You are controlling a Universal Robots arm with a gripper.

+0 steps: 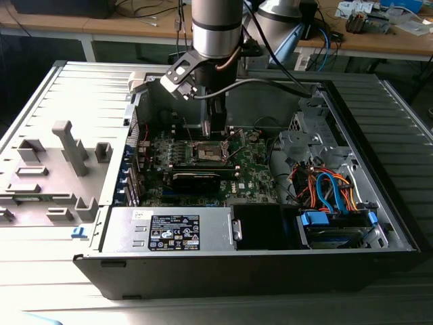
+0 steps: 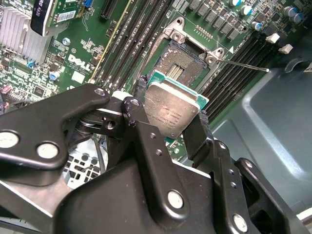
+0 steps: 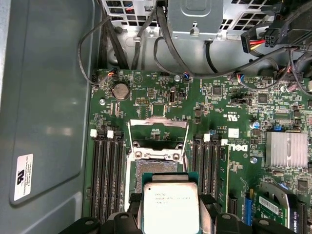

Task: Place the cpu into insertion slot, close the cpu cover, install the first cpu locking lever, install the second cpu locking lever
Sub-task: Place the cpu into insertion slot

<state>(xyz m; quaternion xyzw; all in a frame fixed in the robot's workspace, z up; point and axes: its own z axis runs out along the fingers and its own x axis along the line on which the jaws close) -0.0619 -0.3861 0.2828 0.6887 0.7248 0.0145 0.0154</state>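
An open computer case (image 1: 101, 223) lies on its side on a grey ribbed worktop (image 1: 61, 88), the green board (image 1: 254, 169) facing up.

My hand (image 1: 215, 125) reaches down into the case over the middle of the board. In both wrist views my hand (image 2: 171, 105) (image 3: 170, 214) is closed on the cpu (image 2: 168, 114) (image 3: 170, 204), fingers (image 2: 141, 92) pressing two opposite edges, silver top toward the cameras.

The cpu hangs above the board, close to the slot (image 2: 183, 61) (image 3: 156, 170) (image 1: 210, 152) but apart from it. The slot's dark contact field is bare. The cover (image 3: 158, 124) stands swung up at the slot's right edge in the exterior view. In the second wrist view a thin wire lever (image 2: 243, 65) sticks out to one side of the slot.

I judge this to be the first step, placing the cpu, with the chip not yet seated. Seating it calls for squaring its edges to the slot's rim, keeping it flat, and a gentle touch, since the contacts look fine.

Black memory slots (image 3: 105, 165) run along both sides of the slot, just beside it. A finned heatsink (image 3: 286, 148) sits further off. Dark cables (image 3: 165, 39) loop past the board's edge, well apart from the slot. A power supply (image 1: 172, 230) fills the case's near side in the exterior view. Nothing lies over the slot; the raised cover and the lever are the closest things my fingers could catch.
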